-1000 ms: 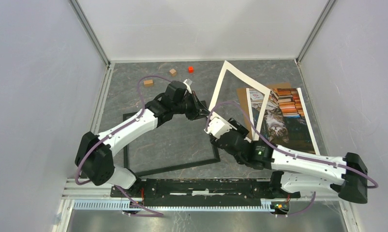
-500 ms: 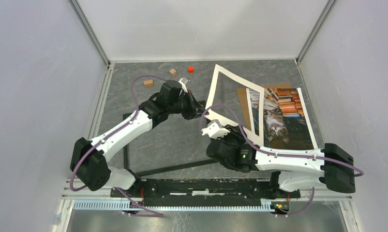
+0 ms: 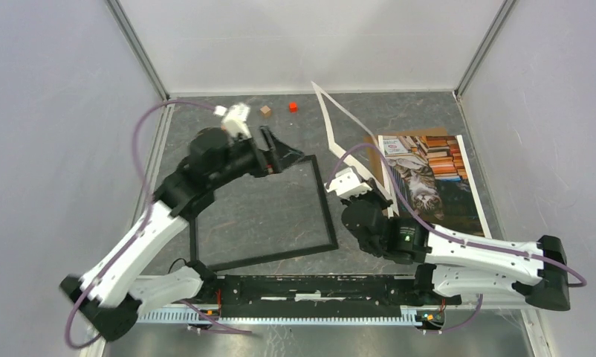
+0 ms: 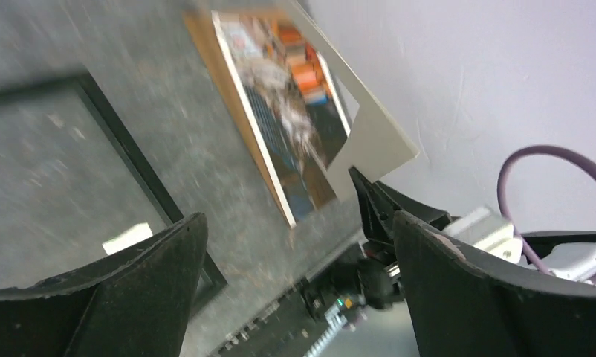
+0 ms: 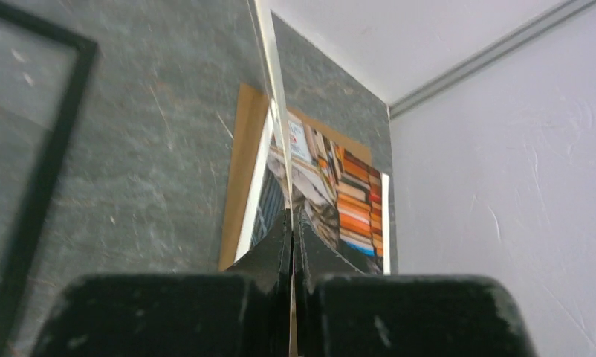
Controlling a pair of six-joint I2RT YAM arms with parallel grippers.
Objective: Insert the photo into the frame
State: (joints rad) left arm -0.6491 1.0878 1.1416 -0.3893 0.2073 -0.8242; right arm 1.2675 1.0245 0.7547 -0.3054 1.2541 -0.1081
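While I watch the overhead feed, the frame [image 3: 323, 201] lies flat on the grey tabletop [image 3: 429, 111] in front of the left arm, with nothing but bare surface showing inside its thin black border. The left pincer [image 3: 280, 152] hovers above the frame's far right corner, and its wrist camera shows me both fingers spread wide apart with nothing between them [image 4: 295, 245]; below them I see the frame's black edge [image 4: 143, 186]. The photo [image 3: 436, 186], a cat among stacked books, lies to the right of the frame, well apart from it, resting on a brown backing board [image 3: 373, 145] that juts out on its left and far sides. The white mat [image 3: 323, 111] stands steeply on edge over the photo's left side. The right pincer [image 3: 378, 195] is clamped on the mat's near edge: in its own camera the two black fingers meet tight on the thin white sheet [image 5: 291, 238], which rises straight up the view [image 5: 269, 89]. At the back of the tabletop sit a red block [image 3: 292, 106] and a brown block [image 3: 265, 111].
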